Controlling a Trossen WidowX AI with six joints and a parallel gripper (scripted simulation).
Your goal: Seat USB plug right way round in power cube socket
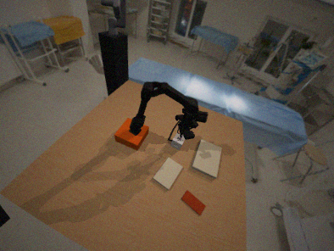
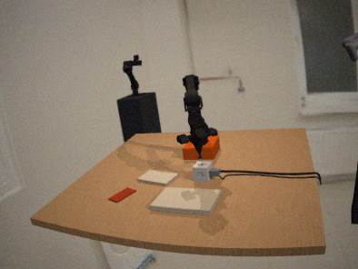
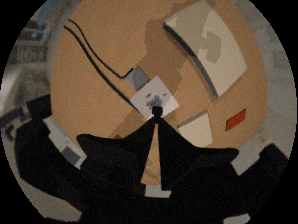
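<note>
The white power cube (image 1: pixel 177 145) (image 2: pixel 200 174) (image 3: pixel 169 100) stands on the table, with dark socket markings on its top face. My gripper (image 1: pixel 180 136) (image 2: pixel 200 155) (image 3: pixel 156 120) points down over the cube, its fingers shut on the small dark USB plug (image 3: pixel 157 110). In the wrist view the plug overlaps the cube's top near one corner, beside the socket markings, and the cube sits turned diagonally to the fingers. In the exterior view the fingertips are just above the cube's top. Whether the plug touches the socket, and which way round it is, cannot be told.
A grey connector (image 2: pixel 214 173) (image 3: pixel 138 78) with two black cables sticks out of the cube's side. An orange box (image 1: pixel 127 140) (image 2: pixel 191 153) stands near the arm's base. Two pale slabs (image 1: pixel 207 158) (image 1: pixel 168 173) and a red bar (image 1: pixel 193 203) (image 2: pixel 123 194) (image 3: pixel 236 120) lie on the table.
</note>
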